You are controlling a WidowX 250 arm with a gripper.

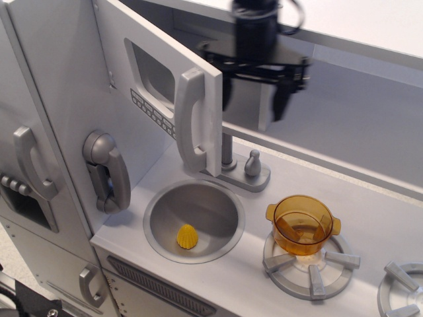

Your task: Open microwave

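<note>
The toy kitchen's light-grey microwave door (pixel 158 92) carried a darker grey rounded window, a row of small grey keypad buttons (pixel 153 112) and a long, paler silver-grey handle (pixel 190 122). The black gripper (pixel 253 98) stood dark against the pale grey back wall. A matt silver round sink bowl (pixel 218 205) held a small yellow ridged toy (pixel 187 236). A translucent amber plastic pot (pixel 303 224) sat on a grey burner grate (pixel 310 264). The grey toy telephone (pixel 107 170) was darker than the countertop.
</note>
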